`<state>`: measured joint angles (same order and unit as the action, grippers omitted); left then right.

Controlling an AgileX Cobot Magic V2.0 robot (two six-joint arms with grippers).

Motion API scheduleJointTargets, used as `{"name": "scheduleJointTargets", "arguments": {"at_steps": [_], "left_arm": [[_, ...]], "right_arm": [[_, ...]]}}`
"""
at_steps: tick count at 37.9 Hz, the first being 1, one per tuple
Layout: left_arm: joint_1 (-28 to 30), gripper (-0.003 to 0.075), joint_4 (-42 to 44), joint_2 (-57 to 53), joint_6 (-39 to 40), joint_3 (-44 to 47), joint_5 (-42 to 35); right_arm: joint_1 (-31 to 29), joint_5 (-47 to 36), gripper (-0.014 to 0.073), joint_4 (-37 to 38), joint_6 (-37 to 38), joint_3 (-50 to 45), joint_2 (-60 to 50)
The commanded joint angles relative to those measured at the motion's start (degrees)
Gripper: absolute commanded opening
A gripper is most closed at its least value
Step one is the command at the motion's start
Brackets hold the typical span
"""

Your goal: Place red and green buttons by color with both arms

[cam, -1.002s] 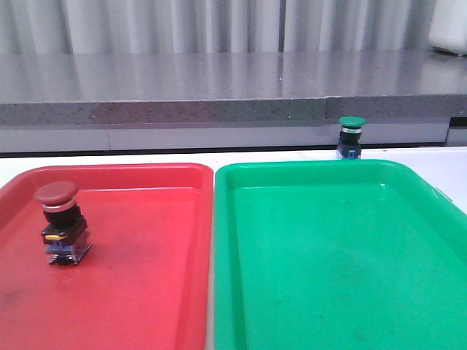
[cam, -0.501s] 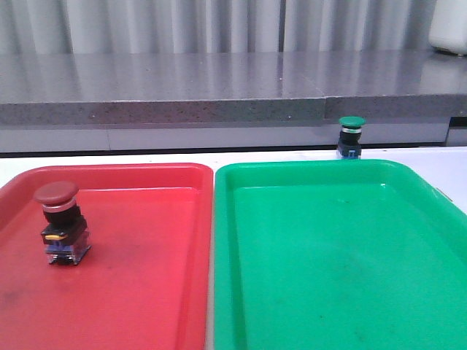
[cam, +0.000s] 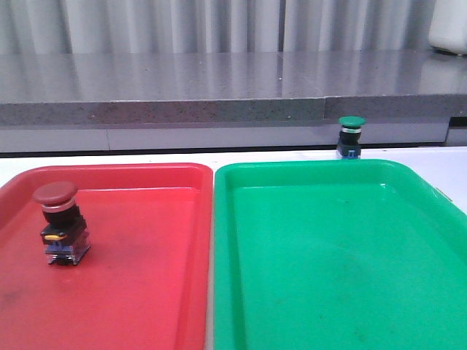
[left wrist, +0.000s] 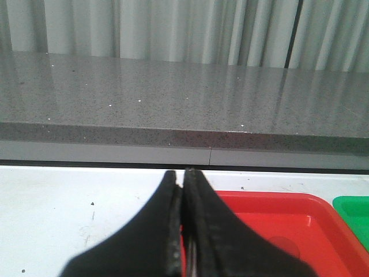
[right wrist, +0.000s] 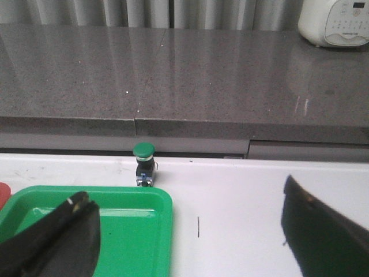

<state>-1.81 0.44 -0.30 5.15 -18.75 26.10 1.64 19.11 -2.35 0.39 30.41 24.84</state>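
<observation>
The red button (cam: 60,222) stands upright in the left part of the red tray (cam: 146,292). The green button (cam: 351,136) stands on the white table just behind the green tray (cam: 343,277), outside it; it also shows in the right wrist view (right wrist: 143,163). Neither arm shows in the front view. My left gripper (left wrist: 183,176) is shut and empty, raised at the near side of the red tray, by its left edge. My right gripper (right wrist: 184,202) is wide open and empty, raised off to the right of the green tray, short of its far corner, with the green button well ahead of it.
A grey stone ledge (cam: 219,87) runs along the back of the white table (right wrist: 242,213), close behind the green button. A white appliance (right wrist: 337,23) stands on the ledge at the far right. The two trays lie side by side.
</observation>
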Motion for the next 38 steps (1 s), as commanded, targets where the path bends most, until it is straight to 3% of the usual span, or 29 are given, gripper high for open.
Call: {"name": "scheduleJointTargets", "arguments": {"at_steps": [1,10,21,31,38], "left_arm": [[0.08,-0.0020,-0.44,-0.74,0.08,-1.33,-4.68],[0.08,-0.0020,-0.44,-0.74,0.08,-1.33,-4.68],[0.08,-0.0020,-0.44,-0.74,0.08,-1.33,-4.68],[0.08,-0.0020,-0.44,-0.74,0.08,-1.33,-4.68],[0.08,-0.0020,-0.44,-0.74,0.08,-1.33,-4.68]], "right_arm": [[-0.34,-8.61,0.0651,-0.18,0.01,2.02,3.13],[-0.29,-15.68,0.0651,-0.25,0.01,6.26,22.23],[0.40,-15.05,0.0651,-0.35,0.06,20.28,46.29],[7.51,-3.76,0.0651,-0.81,0.06,37.95,63.83],[7.70,4.99,0.0650,-0.76,4.53,51.17,74.86]]}}
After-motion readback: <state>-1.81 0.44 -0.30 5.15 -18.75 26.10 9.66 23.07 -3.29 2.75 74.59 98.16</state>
